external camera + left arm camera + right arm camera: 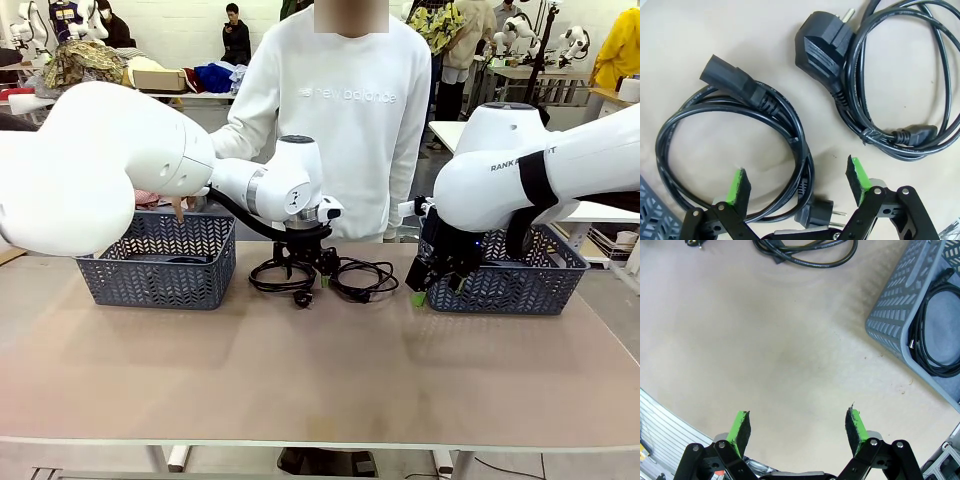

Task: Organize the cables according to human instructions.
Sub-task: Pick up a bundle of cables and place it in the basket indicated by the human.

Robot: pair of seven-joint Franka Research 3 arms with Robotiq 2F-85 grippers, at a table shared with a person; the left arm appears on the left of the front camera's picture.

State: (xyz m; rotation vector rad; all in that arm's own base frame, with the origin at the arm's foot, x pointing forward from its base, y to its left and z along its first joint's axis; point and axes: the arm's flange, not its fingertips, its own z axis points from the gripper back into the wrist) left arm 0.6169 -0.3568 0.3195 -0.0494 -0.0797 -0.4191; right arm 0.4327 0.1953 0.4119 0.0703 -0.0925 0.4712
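Bench (pixel 300 390): wide, bare on my side of the left basket (pixel 155 280). Person (pixel 345 120) stands behind the bench, to the R of that basket. Right basket (pixel 515 290) sits well to the R of it, w/ one boxed cable (pixel 913 342) coiled inside.

L tool (pixel 305 272) (pixel 797 175) is just R of the left basket, jaws wide apart, nothing held. It's low over the near cable (pixel 747 90), pads either side of the coil's strands and its small plug (pixel 815 215). Far cable (pixel 822 45) lies next over, farther R of the left basket, not tangled w/ the first. R tool (pixel 438 292) (pixel 797 420) is also spread and empty, well R of the left basket, bare bench below it.

Step, I'd say: pinch the near cable w/ the L tool. To do it well I'd come straight down and catch all the strands together, not the plug alone, so the loop stays coiled. Can't tell yet which basket the person wants.

Room: the left basket's wall is close, so lift clear of its rim before swinging. Open bench toward me, and the far cable is close enough to snag.
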